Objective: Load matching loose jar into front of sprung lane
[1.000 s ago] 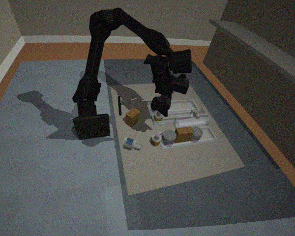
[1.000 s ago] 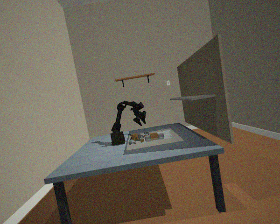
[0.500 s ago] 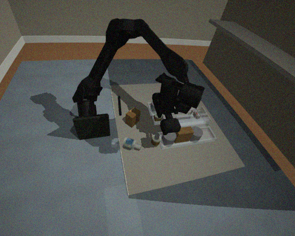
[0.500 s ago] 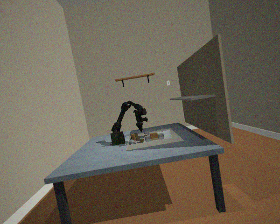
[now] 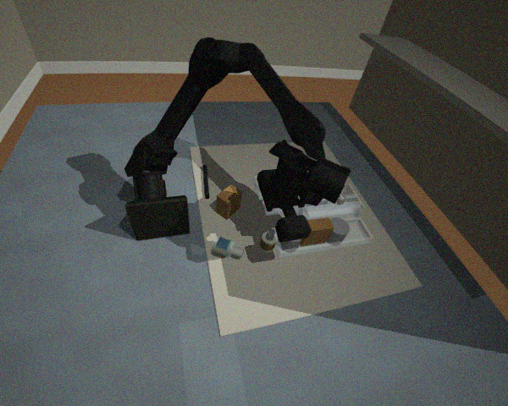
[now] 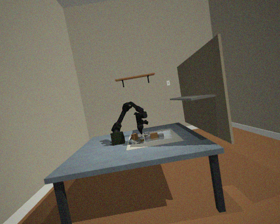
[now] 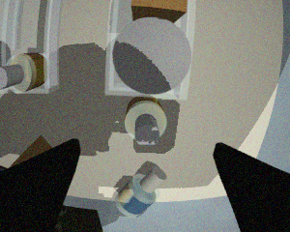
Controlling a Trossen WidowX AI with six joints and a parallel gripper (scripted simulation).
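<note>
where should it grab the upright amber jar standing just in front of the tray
Come straight down from above and close across the round body of the amber jar, below its pale lid. It stands upright, so the sides are the surest hold. The open gripper hangs over it. The tray front and the lying blue jar crowd two sides, so the fingers probably fit best on the other two.

The robot arm is all black, with thick round parts, a square base and two pointy black fingers.
</note>
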